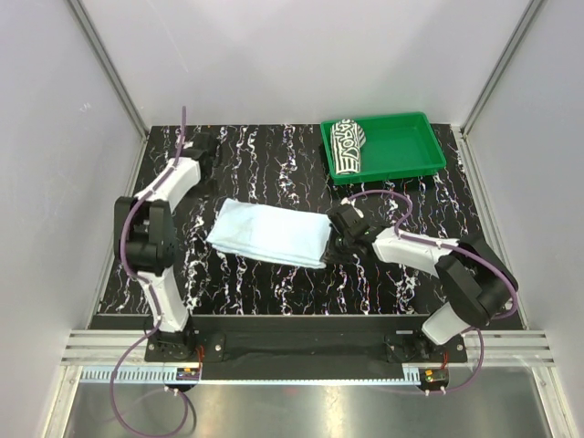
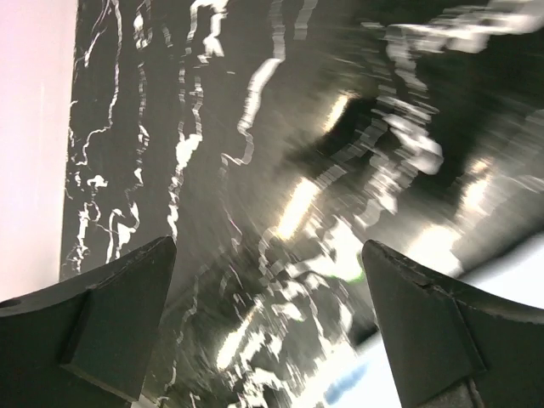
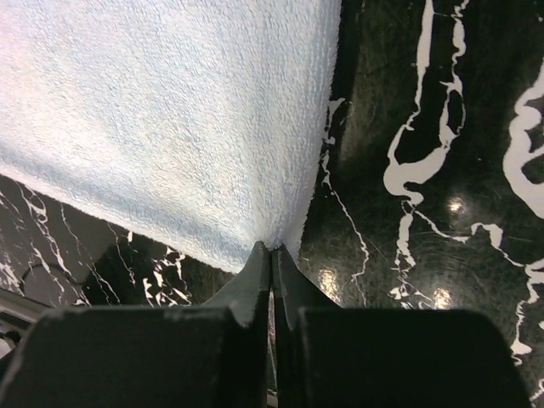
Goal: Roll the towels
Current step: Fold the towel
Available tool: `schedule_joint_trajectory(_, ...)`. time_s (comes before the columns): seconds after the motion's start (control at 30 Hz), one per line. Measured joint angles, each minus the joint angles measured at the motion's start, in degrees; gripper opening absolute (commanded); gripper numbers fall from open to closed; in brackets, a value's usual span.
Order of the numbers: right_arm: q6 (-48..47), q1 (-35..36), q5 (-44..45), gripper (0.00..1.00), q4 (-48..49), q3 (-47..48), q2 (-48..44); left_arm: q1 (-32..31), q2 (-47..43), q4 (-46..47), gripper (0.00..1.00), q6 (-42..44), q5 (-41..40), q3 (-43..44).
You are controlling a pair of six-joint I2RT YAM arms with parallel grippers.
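Right fingers [image 3: 270,255] clamp the pale blue towel [image 1: 269,234] at its edge. Best to turn it over tightly and evenly. Left fingers [image 1: 203,143] are spread - well away from the towel.

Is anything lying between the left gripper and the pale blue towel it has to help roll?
Nothing visible. Only bare black marbled tabletop separates the open left gripper from the flat pale blue cloth towel. The right gripper is shut on the towel's right end.
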Motion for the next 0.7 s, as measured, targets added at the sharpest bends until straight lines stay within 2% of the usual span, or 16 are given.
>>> schedule_joint_trajectory(0.1, -0.5, 0.0, 0.4, 0.00, -1.7, 0.1, -0.5, -4.5, -5.9, 0.2, 0.99, -0.2, 0.5, -1.3)
schedule_joint_trajectory(0.13, -0.7, 0.0, 0.6, 0.04, -2.6, 0.1, -0.8, -6.6, -8.2, 0.5, 0.99, -0.2, 0.4, -2.0)
schedule_joint_trajectory(0.17, -0.9, 0.0, 1.0, 0.10, -3.4, 0.2, -1.0, -8.9, -10.6, 1.2, 0.99, -0.2, 0.2, -3.2)
schedule_joint_trajectory(0.2, -1.1, 0.0, 1.5, 0.22, -4.4, 0.3, -1.4, -11.1, -12.9, 1.5, 0.99, -0.2, 0.1, -4.4)
schedule_joint_trajectory(0.23, -1.4, 0.0, 2.2, 0.41, -5.8, 0.4, -2.0, -14.4, -15.3, 2.1, 0.99, -0.4, -0.5, -5.8)
schedule_joint_trajectory(0.33, -2.3, 0.0, 4.5, 0.55, -9.5, 0.8, -4.3, -21.8, -21.5, 3.7, 0.99, -1.1, -1.0, -10.8)
schedule_joint_trajectory(0.37, -2.5, 0.0, 5.7, 0.63, -11.4, 1.2, -5.4, -24.4, -23.5, 3.8, 0.99, -1.4, -1.2, -12.6)
schedule_joint_trajectory(0.53, -4.2, -0.9, 12.0, 0.83, -20.5, 5.7, -11.0, -35.5, -30.5, 6.6, 0.99, -2.9, -3.5, -20.2)
schedule_joint_trajectory(0.57, -4.7, -1.6, 13.4, 0.90, -22.7, 7.1, -12.6, -38.6, -31.6, 7.3, 0.99, -3.1, -4.6, -21.9)
schedule_joint_trajectory(0.7, -6.6, -7.1, 17.8, 0.97, -28.4, 11.1, -20.1, -48.3, -31.6, 10.2, 0.99, -3.9, -6.5, -25.8)
